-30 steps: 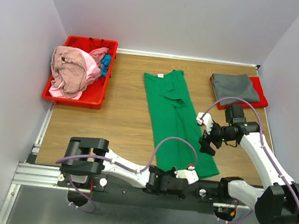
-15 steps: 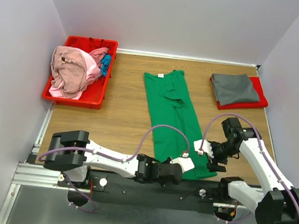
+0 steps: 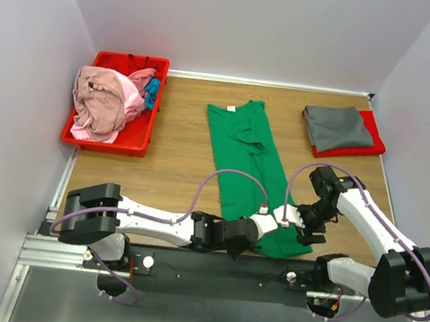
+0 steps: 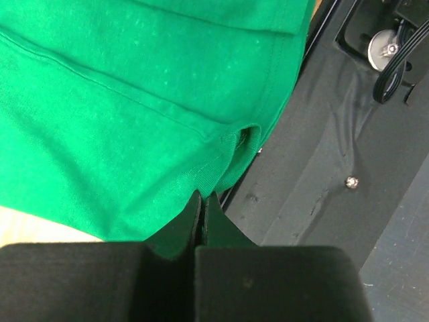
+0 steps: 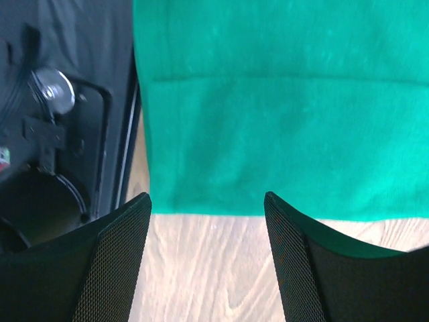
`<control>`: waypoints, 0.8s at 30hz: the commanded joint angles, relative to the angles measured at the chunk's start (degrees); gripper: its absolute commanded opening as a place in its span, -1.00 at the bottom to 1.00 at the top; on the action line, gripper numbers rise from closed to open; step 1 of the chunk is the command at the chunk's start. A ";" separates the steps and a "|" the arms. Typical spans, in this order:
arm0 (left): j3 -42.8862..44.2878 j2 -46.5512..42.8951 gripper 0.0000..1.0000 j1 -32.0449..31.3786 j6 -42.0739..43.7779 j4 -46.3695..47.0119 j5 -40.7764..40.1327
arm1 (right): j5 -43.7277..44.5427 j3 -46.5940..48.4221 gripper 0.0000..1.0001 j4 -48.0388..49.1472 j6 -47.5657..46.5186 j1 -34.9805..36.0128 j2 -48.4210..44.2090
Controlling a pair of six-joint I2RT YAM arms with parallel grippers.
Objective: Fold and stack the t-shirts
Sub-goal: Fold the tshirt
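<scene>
The bright green t-shirt lies folded lengthwise down the middle of the table, its white neck label at the far end. My left gripper is at the shirt's near hem. In the left wrist view it is shut, with the hem of the green cloth pinched between its tips. My right gripper is open at the shirt's near right corner. In the right wrist view it straddles the shirt's edge over bare wood. A folded dark grey t-shirt lies at the far right.
The grey shirt rests on a red flat sheet. A red bin at the far left holds crumpled pink and blue shirts. The black base rail runs along the table's near edge, just under the green hem.
My left gripper has risen a little at the green hem and is shut on it. My right gripper has come down and toward me, to the shirt's near right corner.
</scene>
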 commanded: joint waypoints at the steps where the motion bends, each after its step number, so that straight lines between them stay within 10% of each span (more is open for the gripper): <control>1: -2.06 -1.81 -1.00 1.30 -0.46 3.83 4.14 | 6.10 -0.49 0.49 2.11 -3.51 0.44 0.69; 24: -7.86 -4.62 -1.00 5.08 -2.48 9.64 5.90 | 3.56 -2.16 -0.20 25.31 13.70 0.44 14.58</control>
